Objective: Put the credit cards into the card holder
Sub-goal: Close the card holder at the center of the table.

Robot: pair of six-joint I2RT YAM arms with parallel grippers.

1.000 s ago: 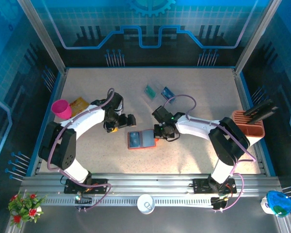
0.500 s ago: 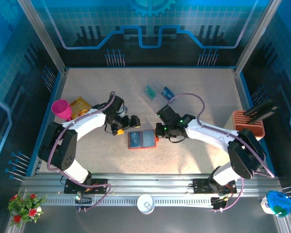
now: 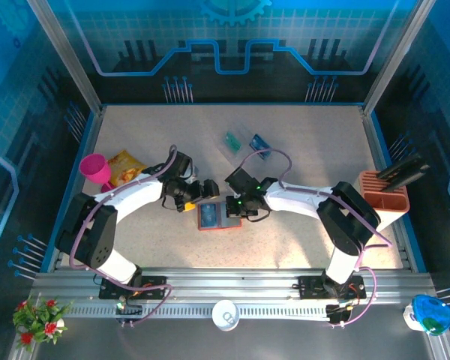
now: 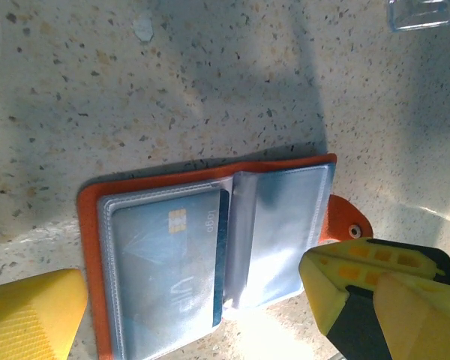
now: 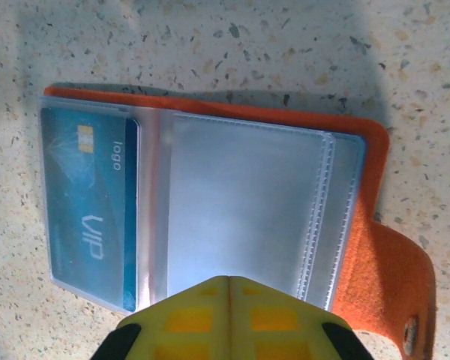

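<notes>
The card holder (image 3: 210,218), an orange wallet, lies open and flat on the table with its clear inner pockets up. One blue credit card (image 4: 165,262) (image 5: 86,202) sits inside its left pocket. A teal credit card (image 3: 232,140) and a blue one (image 3: 259,142) lie loose farther back. My left gripper (image 3: 203,193) (image 4: 202,315) is open, its yellow fingers (image 4: 375,289) above the wallet's back edge. My right gripper (image 3: 236,205) (image 5: 229,281) is shut, its tips over the edge of the wallet's bare right pocket (image 5: 240,202); nothing shows between them.
A pink cup (image 3: 96,168) and a yellow snack bag (image 3: 124,165) sit at the left. An orange slotted box (image 3: 385,193) stands at the right edge. A clear plastic piece (image 4: 420,11) lies near the wallet's snap tab (image 5: 394,270).
My right gripper stayed shut and shifted left onto the wallet's right half. My left gripper slid right, up to the wallet's back edge, and stayed open.
</notes>
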